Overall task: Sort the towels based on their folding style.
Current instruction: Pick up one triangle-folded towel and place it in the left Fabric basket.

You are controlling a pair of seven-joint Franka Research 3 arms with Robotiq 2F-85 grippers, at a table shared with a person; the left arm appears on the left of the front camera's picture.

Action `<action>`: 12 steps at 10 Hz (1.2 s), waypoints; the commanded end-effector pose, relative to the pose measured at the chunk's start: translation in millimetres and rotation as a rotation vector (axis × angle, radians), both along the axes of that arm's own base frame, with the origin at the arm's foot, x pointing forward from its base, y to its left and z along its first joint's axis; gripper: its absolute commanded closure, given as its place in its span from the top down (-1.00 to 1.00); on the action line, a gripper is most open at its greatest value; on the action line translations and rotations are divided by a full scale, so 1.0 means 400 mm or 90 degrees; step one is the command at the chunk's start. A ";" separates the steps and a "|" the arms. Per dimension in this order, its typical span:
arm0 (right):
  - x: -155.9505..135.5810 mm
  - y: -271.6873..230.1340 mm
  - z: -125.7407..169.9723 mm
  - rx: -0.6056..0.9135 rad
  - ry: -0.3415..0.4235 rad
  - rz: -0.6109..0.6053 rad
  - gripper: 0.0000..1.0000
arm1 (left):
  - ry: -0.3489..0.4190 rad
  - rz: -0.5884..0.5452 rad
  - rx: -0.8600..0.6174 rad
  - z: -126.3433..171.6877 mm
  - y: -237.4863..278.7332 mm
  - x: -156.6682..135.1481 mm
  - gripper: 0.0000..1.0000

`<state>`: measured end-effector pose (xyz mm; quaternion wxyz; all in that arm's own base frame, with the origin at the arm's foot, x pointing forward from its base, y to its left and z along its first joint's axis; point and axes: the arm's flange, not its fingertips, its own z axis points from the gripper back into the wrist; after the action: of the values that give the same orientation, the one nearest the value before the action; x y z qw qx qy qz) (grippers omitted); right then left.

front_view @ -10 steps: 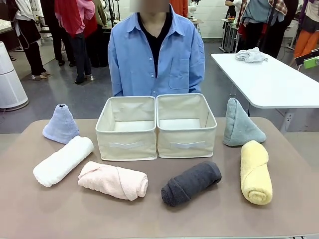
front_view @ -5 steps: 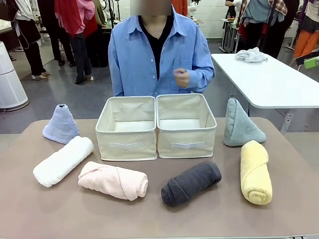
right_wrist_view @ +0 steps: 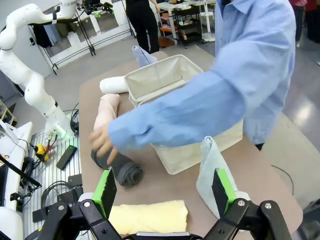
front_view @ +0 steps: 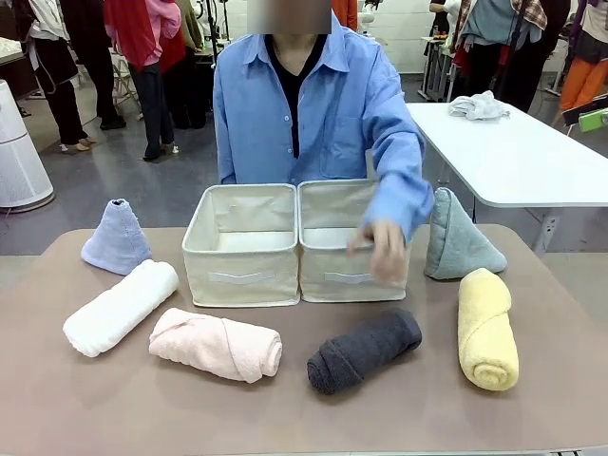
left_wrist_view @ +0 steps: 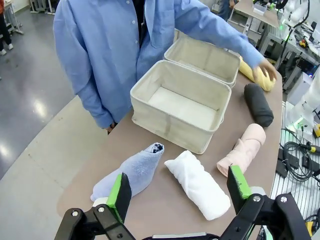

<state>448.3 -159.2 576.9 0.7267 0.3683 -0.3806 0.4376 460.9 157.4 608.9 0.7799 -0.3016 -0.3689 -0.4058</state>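
On the table [front_view: 285, 418] the white roll [front_view: 119, 306], pink roll [front_view: 217, 344], dark grey roll [front_view: 366, 349] and yellow roll [front_view: 487, 328] lie in a row. The light blue cone [front_view: 116, 237] and grey-green cone [front_view: 461, 237] stand flanking two beige bins [front_view: 242, 271]. A person's blurred hand [front_view: 385, 249] is just above the dark grey roll. The left pincer [left_wrist_view: 177, 192] and right pincer [right_wrist_view: 165, 192] are spread, holding nothing.

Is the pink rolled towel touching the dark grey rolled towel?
Apart. The front view shows a strip of bare tabletop between the pink towel and the dark grey towel.
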 end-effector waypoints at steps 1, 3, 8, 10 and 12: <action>0.003 0.004 -0.001 0.002 -0.001 0.003 1.00 | -0.004 -0.002 -0.014 0.005 0.003 -0.001 1.00; 0.003 0.004 -0.001 0.002 -0.001 0.003 1.00 | -0.015 -0.035 0.133 0.019 -0.063 0.005 1.00; 0.003 0.004 -0.001 0.002 -0.001 0.003 1.00 | 0.020 -0.193 0.648 -0.048 -0.412 0.121 1.00; 0.003 0.004 -0.001 0.002 -0.001 0.003 1.00 | -0.010 -0.217 0.766 -0.138 -0.476 0.179 1.00; 0.003 0.004 -0.001 0.002 -0.001 0.003 1.00 | -0.006 -0.257 0.740 -0.163 -0.495 0.199 1.00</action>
<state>449.0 -157.8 577.8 0.7262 0.3678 -0.3802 0.4390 541.5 -45.8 537.9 0.7167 0.1215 -0.0169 -0.6865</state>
